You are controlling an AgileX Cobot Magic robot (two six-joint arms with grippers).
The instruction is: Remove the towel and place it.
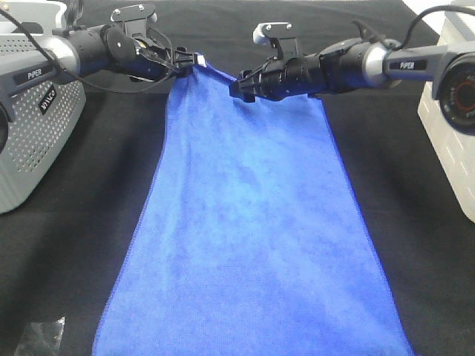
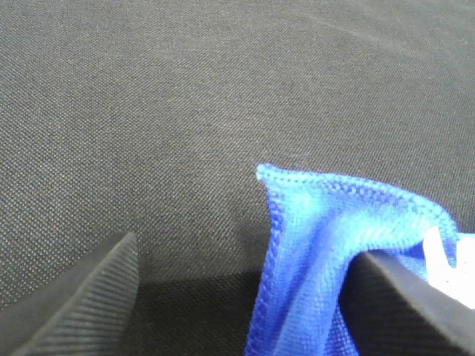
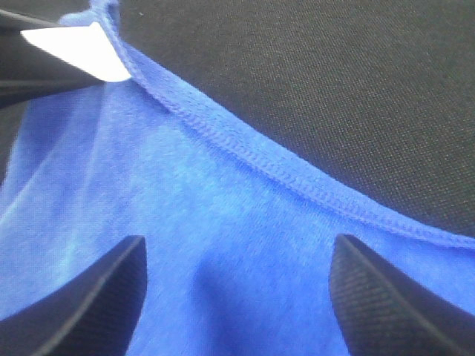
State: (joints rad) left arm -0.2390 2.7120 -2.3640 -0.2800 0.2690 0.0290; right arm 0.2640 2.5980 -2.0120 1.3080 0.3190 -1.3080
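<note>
The towel [image 1: 252,222] lies spread along the black-clothed counter [image 1: 415,222]. Its near end is broad and runs off the bottom of the view, and its far end is drawn in narrow where both arms meet it. The left fingers [image 2: 82,304] stand apart around the far corner that carries the white tag [image 2: 444,261]. The cloth touches one finger and leaves a clear gap to the other, so nothing is pinched. The right fingers [image 3: 386,304] are also spread wide, hovering over the stitched far hem just beside that corner, with blue pile between them but not clamped.

As I read it, this is the releasing end of the job: both arms are still at the far edge and the grip is already let go. The next move calls for both pairs to come clear of the hem, still open, leaving the blue cloth lying on the black cover under it.

The counter is a woven, matte black. A grey perforated housing [image 1: 37,133] sits at the left, a white base [image 1: 453,148] at the right, and a scrap of clear plastic [image 1: 41,337] lies by the near left corner.
</note>
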